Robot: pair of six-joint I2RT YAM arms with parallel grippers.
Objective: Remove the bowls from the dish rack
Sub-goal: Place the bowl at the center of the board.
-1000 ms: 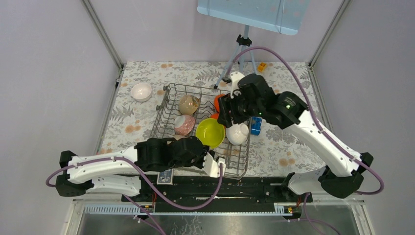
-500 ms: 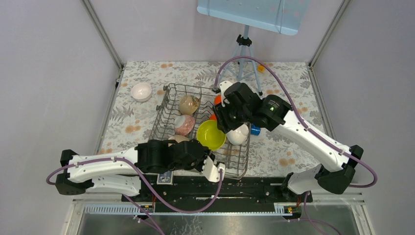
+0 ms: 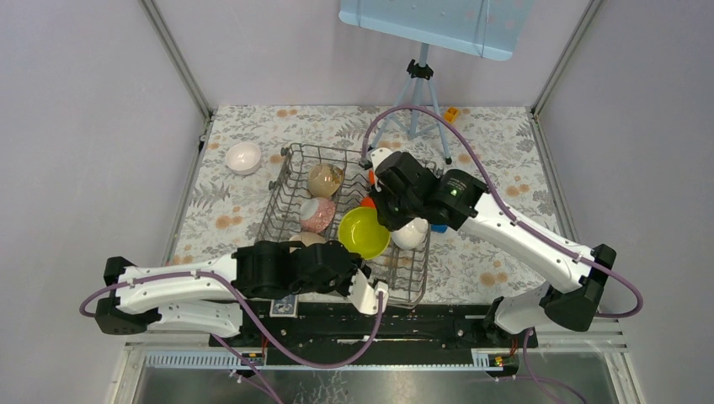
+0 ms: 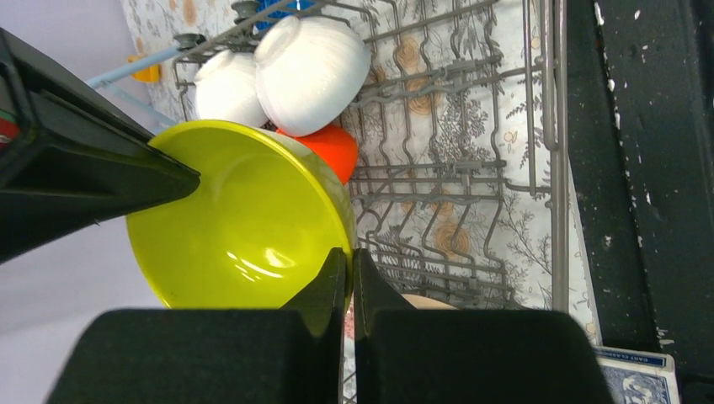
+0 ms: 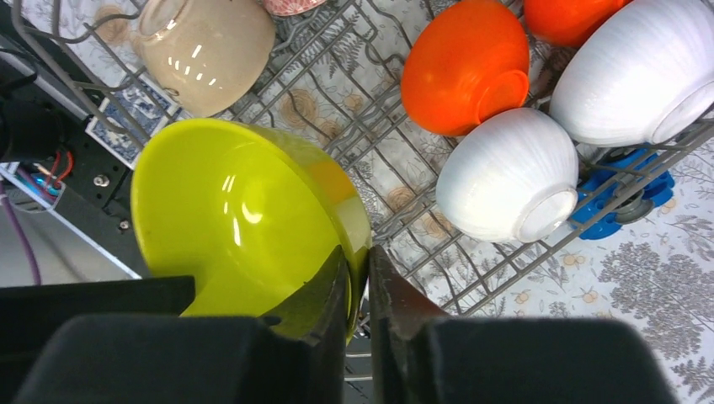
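Your left hand (image 4: 351,257) is fully closed, its black fingers pressed together with the lime-yellow bowl's rim between them. It sits at the near end of the dish rack (image 3: 274,202). Your right hand (image 5: 358,257) is nearly closed too, pinching the rim of the lime-yellow bowl (image 3: 362,231) between its fingers.

The desk (image 3: 227,202) has a floral print and is boxed in by pale lilac walls (image 3: 84,126). A grey tripod (image 3: 418,93) stands at the far edge under a light blue panel (image 3: 425,25).

At far left, a lone white bowl (image 3: 244,156) stands upright on the desk, outside the rack and well apart from both hands. Inside the rack, the left side holds a beige bowl (image 3: 324,178) on its side and a pale pink bowl (image 3: 317,214) nearer you. The lime-yellow bowl is tilted in the middle, hollow towards your left hand and held in its fingertips, with the right hand on its right rim. Right of it, two orange-red bowls (image 5: 463,67) and two ribbed white bowls (image 5: 509,172) lie tipped among the tines, near the right hand. A blue block (image 5: 623,198) sits just outside the rack's right wall.

From above, your right arm (image 3: 522,236) covers most of the orange-red bowls and ribbed white bowls, and your left arm (image 3: 177,282) half hides a second beige bowl (image 3: 308,240).
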